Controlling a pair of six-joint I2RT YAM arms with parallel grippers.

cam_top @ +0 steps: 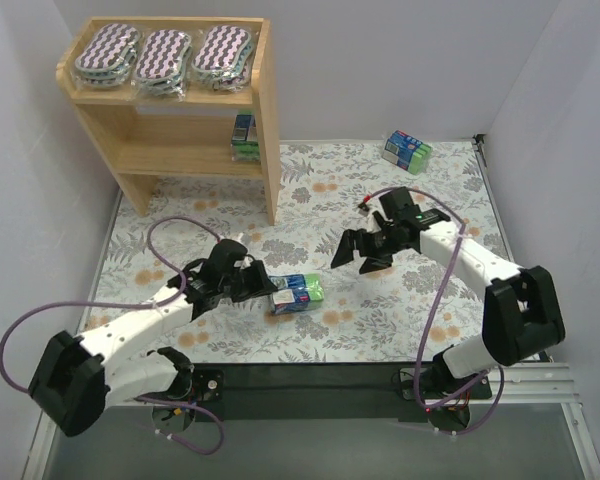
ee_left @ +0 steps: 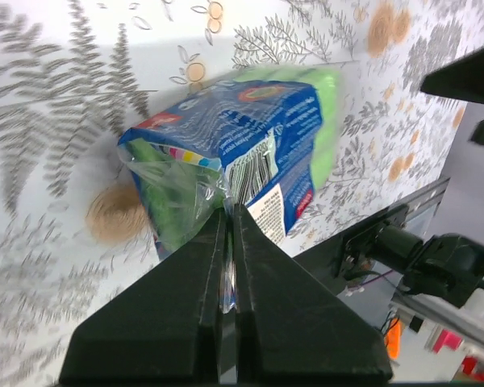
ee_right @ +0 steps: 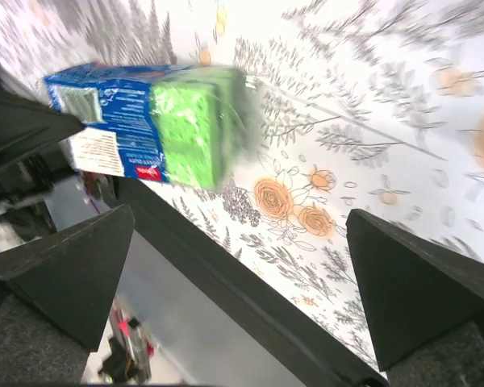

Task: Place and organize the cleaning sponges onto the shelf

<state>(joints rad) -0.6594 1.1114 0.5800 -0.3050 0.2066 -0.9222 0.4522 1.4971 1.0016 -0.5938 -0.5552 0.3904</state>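
Your blue-and-green pack (cam_top: 297, 293) — blocky, glossy-wrapped, green sponge showing at one end — is near the middle of the bench (cam_top: 380, 320), toward its near edge. Your left fingers (ee_left: 185, 306) pinch its clear wrap tight; your right fingers (ee_right: 419, 290) stand wide, just beside it. Three purple zigzag pads (cam_top: 163, 55) line the shelf (cam_top: 265, 120) top.
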